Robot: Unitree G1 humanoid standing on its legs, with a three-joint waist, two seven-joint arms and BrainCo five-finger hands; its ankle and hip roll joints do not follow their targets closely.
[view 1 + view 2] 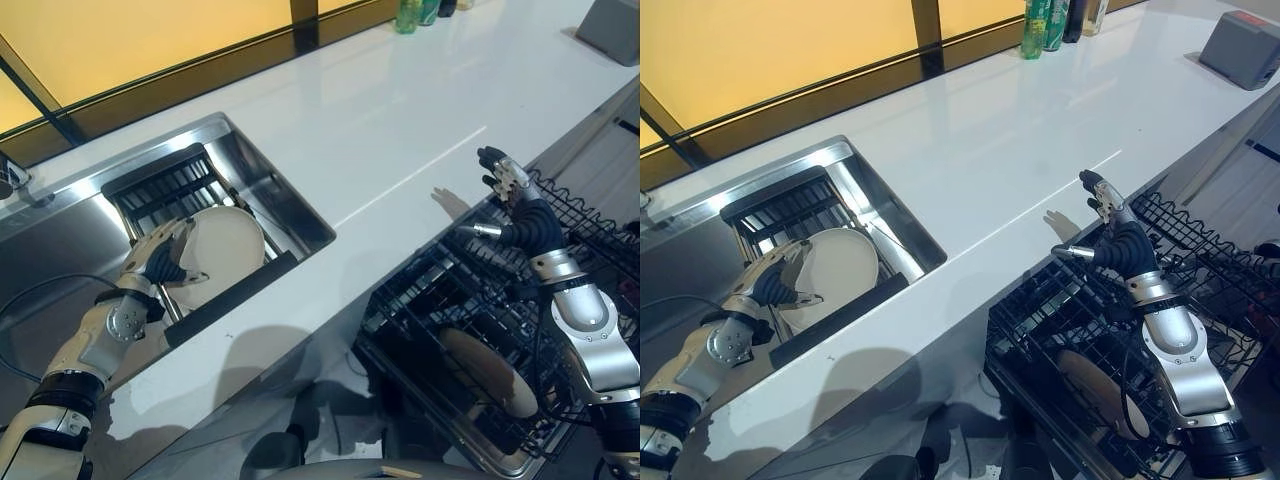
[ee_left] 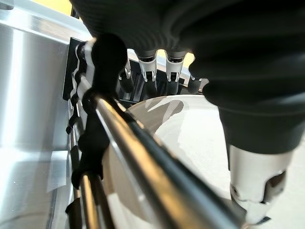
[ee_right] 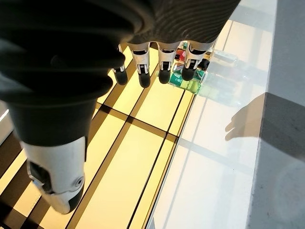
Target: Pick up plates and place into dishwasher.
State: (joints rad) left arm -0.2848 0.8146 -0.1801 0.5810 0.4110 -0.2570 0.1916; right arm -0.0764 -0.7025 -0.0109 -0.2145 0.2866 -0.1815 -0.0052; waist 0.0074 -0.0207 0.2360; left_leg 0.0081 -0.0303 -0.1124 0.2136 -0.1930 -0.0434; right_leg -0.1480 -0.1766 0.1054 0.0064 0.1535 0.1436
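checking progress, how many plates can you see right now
2. One plate stands in the sink rack with the left robot hand on its edge. Another plate is already in the dishwasher rack. More could be hidden in the racks.

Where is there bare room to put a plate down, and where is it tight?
Free: the white counter between the sink and the bottles. Crowded: the sink rack, where the left hand meets the plate; the dishwasher rack by the right hand.
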